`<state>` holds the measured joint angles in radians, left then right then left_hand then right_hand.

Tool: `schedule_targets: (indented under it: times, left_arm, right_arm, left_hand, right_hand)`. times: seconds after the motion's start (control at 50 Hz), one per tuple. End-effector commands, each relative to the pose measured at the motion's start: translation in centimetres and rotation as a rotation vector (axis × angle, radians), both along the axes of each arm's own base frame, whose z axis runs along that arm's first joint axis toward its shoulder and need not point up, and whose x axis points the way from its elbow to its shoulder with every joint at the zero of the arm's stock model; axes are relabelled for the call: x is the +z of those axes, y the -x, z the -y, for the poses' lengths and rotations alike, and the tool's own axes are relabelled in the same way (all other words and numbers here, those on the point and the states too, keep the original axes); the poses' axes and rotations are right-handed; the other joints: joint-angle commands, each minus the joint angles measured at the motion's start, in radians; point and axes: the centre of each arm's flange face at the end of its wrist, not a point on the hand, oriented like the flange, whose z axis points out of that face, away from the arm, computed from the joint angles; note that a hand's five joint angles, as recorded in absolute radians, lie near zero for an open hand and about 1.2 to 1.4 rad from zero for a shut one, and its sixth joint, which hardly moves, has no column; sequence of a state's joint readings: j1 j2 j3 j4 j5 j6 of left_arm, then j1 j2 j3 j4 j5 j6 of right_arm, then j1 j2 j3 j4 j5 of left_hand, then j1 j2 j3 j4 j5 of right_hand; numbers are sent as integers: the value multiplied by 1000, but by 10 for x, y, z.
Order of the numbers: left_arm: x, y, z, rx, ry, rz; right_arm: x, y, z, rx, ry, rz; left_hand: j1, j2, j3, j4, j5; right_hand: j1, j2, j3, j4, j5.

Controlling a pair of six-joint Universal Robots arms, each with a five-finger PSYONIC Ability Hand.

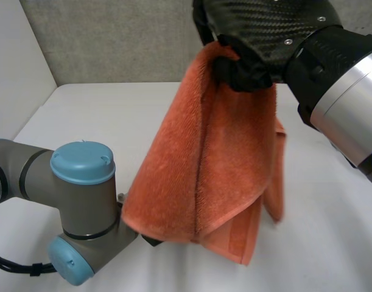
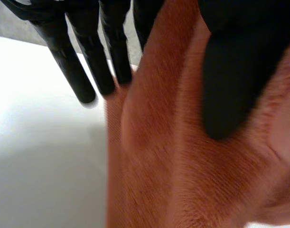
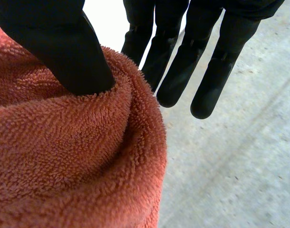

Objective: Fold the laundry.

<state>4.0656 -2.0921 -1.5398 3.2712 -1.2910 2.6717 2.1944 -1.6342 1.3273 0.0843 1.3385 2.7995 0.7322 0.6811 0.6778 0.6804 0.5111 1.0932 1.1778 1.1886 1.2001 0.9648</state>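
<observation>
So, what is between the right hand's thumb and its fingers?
A fold of the orange towel, pinched there by the right hand; the right wrist view shows it.

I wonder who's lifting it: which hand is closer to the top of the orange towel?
Right. The right hand grips the towel at its top; the left hand is at its lower corner, near the table.

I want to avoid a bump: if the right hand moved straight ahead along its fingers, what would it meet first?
Probably the grey wall beyond the fingertips of the right hand; nothing else shows between, though the gap is hard to judge.
</observation>
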Motion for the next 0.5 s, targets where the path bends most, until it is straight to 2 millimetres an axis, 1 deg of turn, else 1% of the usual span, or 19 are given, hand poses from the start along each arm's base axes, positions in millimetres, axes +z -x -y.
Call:
schedule_targets:
  times: [0.02,0.04,0.06,0.1,0.12,0.18,0.2,0.22,0.24,0.26,0.32,0.34,0.38,0.4,0.42,0.46,0.48,0.5]
  left_arm:
    - [36,-35,24,173,18,-51]
    - [42,-45,31,217,40,-48]
    - [53,-63,42,287,87,-34]
    - [64,-78,47,328,140,-19]
    - [74,-89,50,351,198,-6]
    - [88,-99,50,357,284,7]
    - [95,-101,47,343,326,12]
    - [96,-102,46,337,333,16]
    - [94,-101,44,326,332,26]
    - [85,-99,43,306,320,54]
    - [68,-93,40,272,290,106]
    - [53,-88,41,247,272,150]
    - [37,-85,44,233,264,204]
    - [30,-84,46,231,267,235]
    - [17,-82,53,230,267,291]
    - [7,-82,62,243,274,343]
    - [0,-81,71,260,288,387]
    - [-4,-81,75,272,289,410]
  right_arm:
    - [-20,14,43,-127,-14,-54]
    - [-24,16,49,-141,-22,-68]
    - [-33,18,60,-161,-34,-93]
    - [-45,22,72,-178,-60,-117]
    - [-57,24,82,-186,-90,-137]
    - [-77,23,97,-187,-135,-161]
    - [-92,21,107,-182,-166,-176]
    - [-100,19,111,-175,-182,-185]
    - [-108,17,115,-170,-194,-195]
    - [-125,11,123,-158,-216,-212]
    - [-151,2,136,-147,-244,-236]
    - [-166,-5,145,-142,-250,-242]
    - [-180,-11,155,-144,-250,-245]
    - [-187,-14,160,-147,-250,-246]
    - [-199,-20,169,-155,-247,-243]
    - [-208,-26,177,-164,-242,-234]
    - [-212,-28,181,-172,-241,-227]
    - [-219,-33,189,-191,-232,-210]
  left_hand:
    - [664,715,718,716,711]
    - [664,715,718,716,711]
    - [664,715,718,716,711]
    - [664,715,718,716,711]
    - [664,715,718,716,711]
    - [664,715,718,716,711]
    - [664,715,718,716,711]
    - [664,715,718,716,711]
    - [664,715,718,716,711]
    - [664,715,718,716,711]
    - [664,715,718,716,711]
    - [664,715,718,716,711]
    - [664,715,718,716,711]
    - [664,715,718,716,711]
    - [664,715,718,716,711]
    - [664,715,718,716,711]
    - [664,715,718,716,711]
    - [664,715,718,716,711]
  right_hand:
    - [303,218,208,196,257]
    - [303,218,208,196,257]
    - [303,218,208,196,257]
    - [303,218,208,196,257]
    - [303,218,208,196,257]
    - [303,218,208,196,257]
    - [303,218,208,196,257]
    - [303,218,208,196,257]
    - [303,218,208,196,257]
    - [303,218,208,196,257]
    - [303,218,208,196,257]
    - [303,218,208,196,257]
    - [303,218,208,196,257]
    - [303,218,208,196,257]
    - [303,218,208,196,257]
    - [303,218,208,196,257]
    - [303,218,208,196,257]
    - [24,-61,-72,-83,-23]
